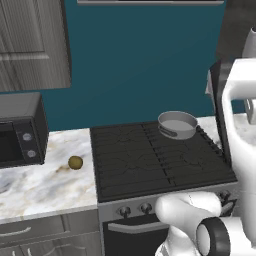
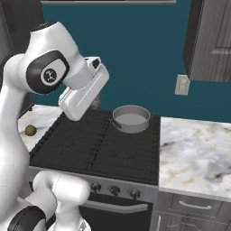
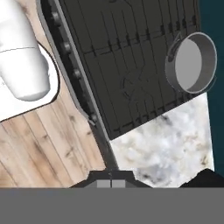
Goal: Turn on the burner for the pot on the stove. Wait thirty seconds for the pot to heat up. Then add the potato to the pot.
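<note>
You have not yet turned the burner on, so the step in hand looks like the knob. The wide, shallow grey metal pot point(image 1: 177, 124) sits on the black gas stove point(image 1: 150, 160) at its far right corner, about two o'clock from the middle of the grates in the left base view. It looks empty, pale inside. The small olive-brown round potato point(image 1: 75, 162) lies on the marbled white counter point(image 1: 45, 182) just left of the stove, at nine o'clock from the grates and well apart from the pot.

Your two-finger gripper point(image 3: 111, 184) is high over the stove, looking down; its fingertips sit pressed together with nothing between them, so it is shut and empty.

To do this well, pick the right round dark knob point(image 2: 134, 193) on the grey front panel. In the right base view three knobs show along the panel; which one feeds the pot's burner you cannot tell from here, though the rightmost seems a fair guess for a right-side burner. Open the jaws before descending, come at the knob square from the front, and close around its rim, not beside it. Keep the elbow away from the dark microwave point(image 1: 20, 131) at ten o'clock.
</note>
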### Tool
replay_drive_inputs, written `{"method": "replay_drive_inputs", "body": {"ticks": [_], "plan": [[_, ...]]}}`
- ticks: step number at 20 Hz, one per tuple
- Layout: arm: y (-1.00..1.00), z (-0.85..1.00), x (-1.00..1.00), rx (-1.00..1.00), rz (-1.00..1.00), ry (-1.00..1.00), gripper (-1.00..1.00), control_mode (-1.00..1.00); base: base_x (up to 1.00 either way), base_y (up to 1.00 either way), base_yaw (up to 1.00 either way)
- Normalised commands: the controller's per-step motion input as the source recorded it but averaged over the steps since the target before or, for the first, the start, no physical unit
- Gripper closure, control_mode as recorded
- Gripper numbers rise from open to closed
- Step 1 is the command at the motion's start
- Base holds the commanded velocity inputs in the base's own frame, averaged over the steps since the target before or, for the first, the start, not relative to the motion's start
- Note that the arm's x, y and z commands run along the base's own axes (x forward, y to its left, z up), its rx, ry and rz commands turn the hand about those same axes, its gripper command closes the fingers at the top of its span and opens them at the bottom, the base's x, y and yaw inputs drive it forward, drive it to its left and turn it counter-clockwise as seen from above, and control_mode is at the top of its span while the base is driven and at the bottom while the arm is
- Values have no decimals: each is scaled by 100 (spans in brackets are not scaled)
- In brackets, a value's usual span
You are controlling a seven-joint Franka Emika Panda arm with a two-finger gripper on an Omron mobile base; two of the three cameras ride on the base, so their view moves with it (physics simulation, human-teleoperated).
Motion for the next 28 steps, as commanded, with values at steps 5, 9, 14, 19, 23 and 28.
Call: {"method": "replay_drive_inputs", "body": {"ticks": [5,9,14,19,23,28], "plan": [[6,-21,12,25,-31,0,100,-100,0,0,0],[39,-23,18,16,-44,0,100,-100,0,0,0],[81,-50,6,7,-55,-3,100,-100,0,0,0],[57,-10,-3,1,-60,-22,100,-100,0,0,0],[40,-8,0,13,-68,-6,100,-100,0,0,0],[76,-11,0,16,-64,0,-100,-100,0,0,0]]}}
